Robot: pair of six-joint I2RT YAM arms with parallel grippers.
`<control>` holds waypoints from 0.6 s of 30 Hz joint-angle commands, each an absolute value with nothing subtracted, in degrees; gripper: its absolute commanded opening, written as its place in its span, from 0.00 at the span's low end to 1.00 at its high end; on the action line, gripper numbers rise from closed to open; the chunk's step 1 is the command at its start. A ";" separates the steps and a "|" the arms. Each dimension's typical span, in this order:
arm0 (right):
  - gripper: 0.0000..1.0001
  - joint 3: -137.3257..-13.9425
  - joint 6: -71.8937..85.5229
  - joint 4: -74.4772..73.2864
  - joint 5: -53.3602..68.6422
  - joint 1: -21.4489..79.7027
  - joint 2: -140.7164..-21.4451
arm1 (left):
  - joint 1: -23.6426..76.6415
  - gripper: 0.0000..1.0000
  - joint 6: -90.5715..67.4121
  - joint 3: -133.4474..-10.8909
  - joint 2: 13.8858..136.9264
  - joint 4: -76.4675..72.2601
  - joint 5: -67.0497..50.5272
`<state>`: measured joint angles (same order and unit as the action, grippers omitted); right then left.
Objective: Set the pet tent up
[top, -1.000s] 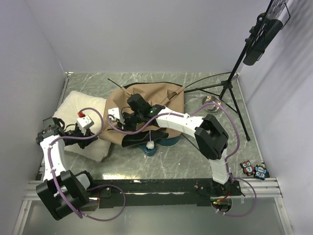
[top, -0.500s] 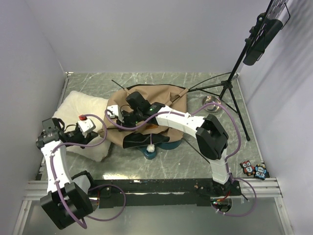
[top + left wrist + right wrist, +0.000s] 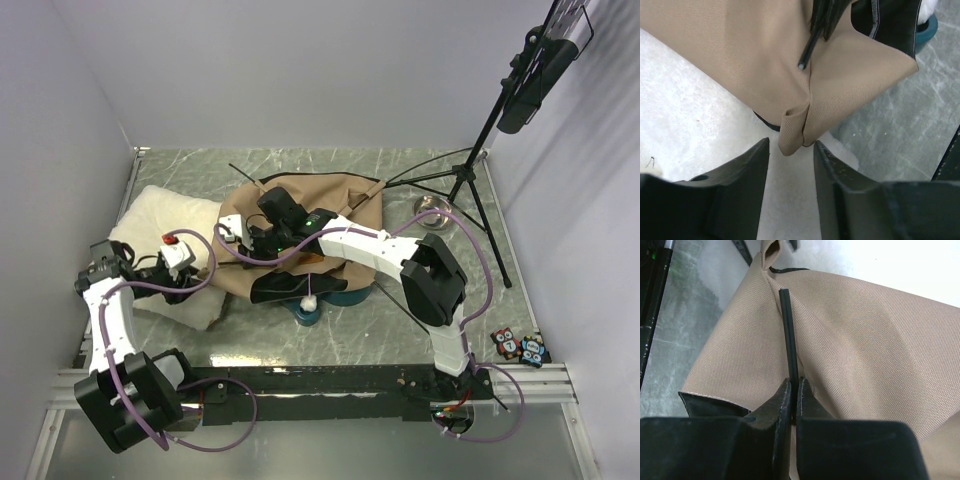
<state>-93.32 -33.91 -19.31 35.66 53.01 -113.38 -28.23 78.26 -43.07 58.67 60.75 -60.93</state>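
Hovering over the pillow (image 3: 690,135), our left gripper (image 3: 790,150) has its jaws parted, with a corner of the pet tent (image 3: 740,60) just past its tips. Right of the pillow we see the tent slumped, overlapping the pillow's edge, our right gripper (image 3: 791,386) clamped on a thin pole (image 3: 787,325).

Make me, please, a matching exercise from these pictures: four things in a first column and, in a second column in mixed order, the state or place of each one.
Column 1
1. left tool
2. right tool
3. pillow
4. pompom

Column 2
a. cream, lying left of the pet tent
b. open, facing a tan fabric corner
c. small and white, at the tent's near edge
d. shut on a thin dark pole

Right pairs: 1-b, 2-d, 3-a, 4-c.
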 commanded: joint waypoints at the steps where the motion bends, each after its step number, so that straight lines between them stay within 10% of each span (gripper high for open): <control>1: 0.00 -92.82 -29.36 -22.68 36.65 53.26 -111.27 | -27.95 0.49 73.33 -43.60 58.27 55.92 -65.48; 18: 0.00 -97.11 -28.57 -26.45 36.56 55.19 -111.88 | -27.69 0.02 79.54 -44.21 52.13 57.75 -64.25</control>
<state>-94.04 -33.95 -20.88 35.81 53.78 -113.38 -28.08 78.35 -43.16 56.55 59.13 -61.63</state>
